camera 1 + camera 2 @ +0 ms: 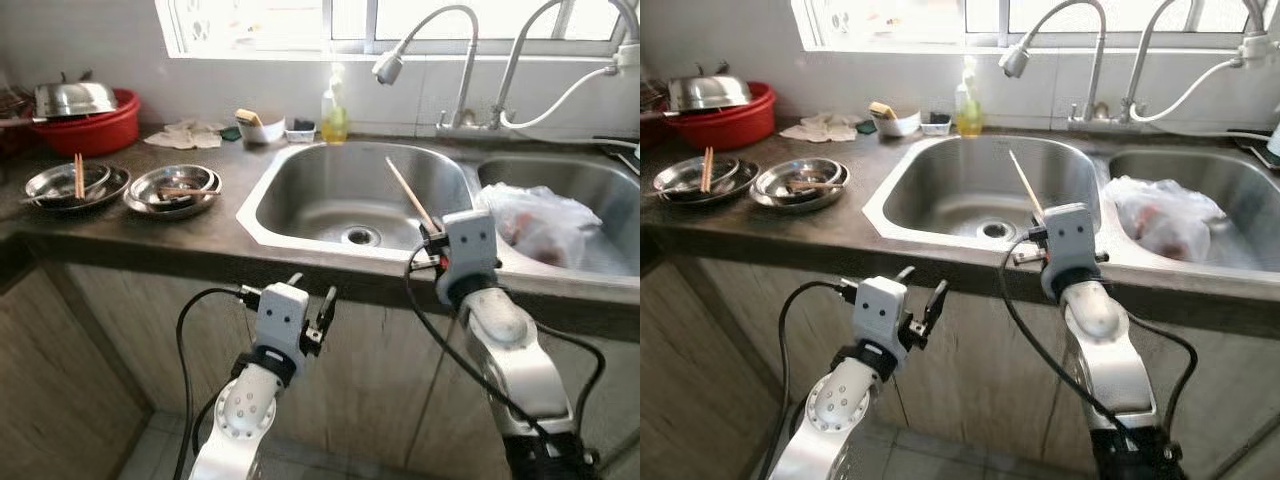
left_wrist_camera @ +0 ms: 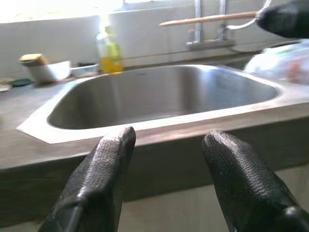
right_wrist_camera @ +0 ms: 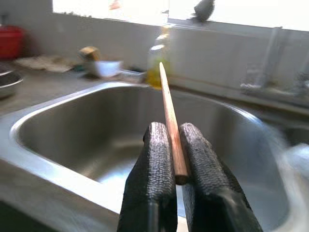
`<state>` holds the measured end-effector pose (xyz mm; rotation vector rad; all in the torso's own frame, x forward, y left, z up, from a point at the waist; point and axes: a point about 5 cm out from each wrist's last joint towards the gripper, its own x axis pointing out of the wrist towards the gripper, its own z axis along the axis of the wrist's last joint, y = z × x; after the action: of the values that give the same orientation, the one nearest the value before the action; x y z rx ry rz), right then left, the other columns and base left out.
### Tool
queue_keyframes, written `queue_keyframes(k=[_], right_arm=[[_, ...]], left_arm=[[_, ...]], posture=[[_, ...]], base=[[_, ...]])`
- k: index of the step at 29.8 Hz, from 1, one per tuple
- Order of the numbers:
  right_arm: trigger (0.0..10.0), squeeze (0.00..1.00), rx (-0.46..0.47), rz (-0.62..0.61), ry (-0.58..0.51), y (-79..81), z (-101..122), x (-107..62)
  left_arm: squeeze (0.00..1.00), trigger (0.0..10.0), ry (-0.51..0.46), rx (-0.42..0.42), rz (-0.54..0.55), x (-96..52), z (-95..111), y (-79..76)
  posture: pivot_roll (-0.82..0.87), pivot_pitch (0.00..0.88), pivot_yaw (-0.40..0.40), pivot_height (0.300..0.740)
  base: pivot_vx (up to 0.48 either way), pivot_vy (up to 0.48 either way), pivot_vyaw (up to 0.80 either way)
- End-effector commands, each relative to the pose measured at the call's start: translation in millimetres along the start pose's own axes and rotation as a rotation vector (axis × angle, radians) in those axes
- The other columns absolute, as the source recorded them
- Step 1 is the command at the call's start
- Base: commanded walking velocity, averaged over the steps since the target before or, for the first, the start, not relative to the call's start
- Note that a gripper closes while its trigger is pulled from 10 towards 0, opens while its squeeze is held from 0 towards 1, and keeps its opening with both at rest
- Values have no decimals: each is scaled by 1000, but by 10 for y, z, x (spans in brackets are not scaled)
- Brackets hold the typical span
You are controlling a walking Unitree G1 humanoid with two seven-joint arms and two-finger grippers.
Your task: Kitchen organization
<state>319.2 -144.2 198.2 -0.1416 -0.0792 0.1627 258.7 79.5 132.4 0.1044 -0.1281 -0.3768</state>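
Right gripper (image 3: 175, 159) clamps a thin wooden chopstick (image 3: 168, 118), its long axis pointing over the steel sink basin (image 1: 330, 200); steel bowls (image 1: 172, 188) holding chopsticks sit far left, nearer the open left gripper (image 2: 169, 164).

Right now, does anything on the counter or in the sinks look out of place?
Yes. A plastic bag with something red inside lies in the right sink basin, where dishes would go. Chopsticks lie loose in the steel plates on the counter. The right gripper holds a single chopstick.
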Motion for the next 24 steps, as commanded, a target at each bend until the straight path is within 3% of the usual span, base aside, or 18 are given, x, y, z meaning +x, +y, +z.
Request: queue_keyframes(k=[1, 8, 16, 24], right_arm=[[10000, 0, 3, -13, 76, -90, -75, 44], [10000, 0, -2, 13, 108, -148, -1, 198], [10000, 0, -123, 93, 208, -166, 25, 387], [10000, 0, -111, 112, 309, -214, -26, 540]], left_arm=[[0, 10000, -6, 0, 7, -2, 12, 21], [0, 10000, -8, 0, 6, 8, 20, 5], [0, 10000, -12, 5, -2, 6, 24, -13], [0, 10000, -13, 12, 4, -7, 31, -17]], posture=[[0, 0, -31, 740], [1, 0, -38, 740], [5, 0, -48, 740], [15, 0, -57, 740]], base=[[322, 0, 0], [323, 0, 0], [317, 0, 0], [315, 0, 0]])
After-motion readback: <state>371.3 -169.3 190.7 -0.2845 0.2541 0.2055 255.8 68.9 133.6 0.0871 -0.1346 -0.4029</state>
